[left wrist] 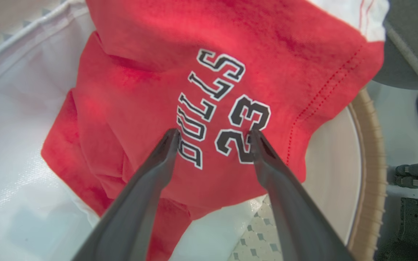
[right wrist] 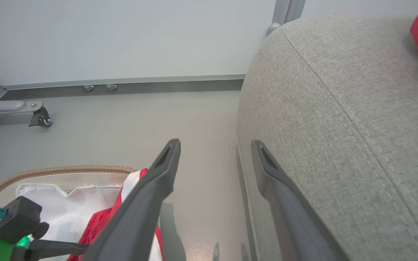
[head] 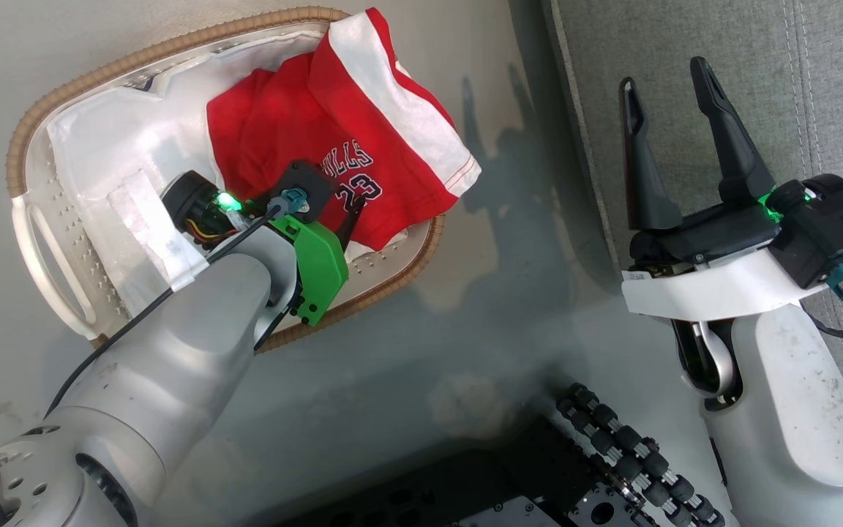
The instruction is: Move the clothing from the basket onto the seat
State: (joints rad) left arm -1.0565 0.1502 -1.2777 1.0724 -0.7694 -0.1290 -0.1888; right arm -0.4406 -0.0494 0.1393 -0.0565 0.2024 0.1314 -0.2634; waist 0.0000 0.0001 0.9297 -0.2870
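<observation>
Straddling the Bulls jersey (left wrist: 209, 108) in the basket (left wrist: 370, 163), we held the left end effector (left wrist: 213, 134) spread for pinching.

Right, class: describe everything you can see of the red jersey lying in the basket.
The jersey is bright red fabric with a broad white band, printed BULLS 23 in black outlined white. It lies crumpled in the basket on the white liner, one end draped over the rim. The open left gripper straddles the print.
</observation>
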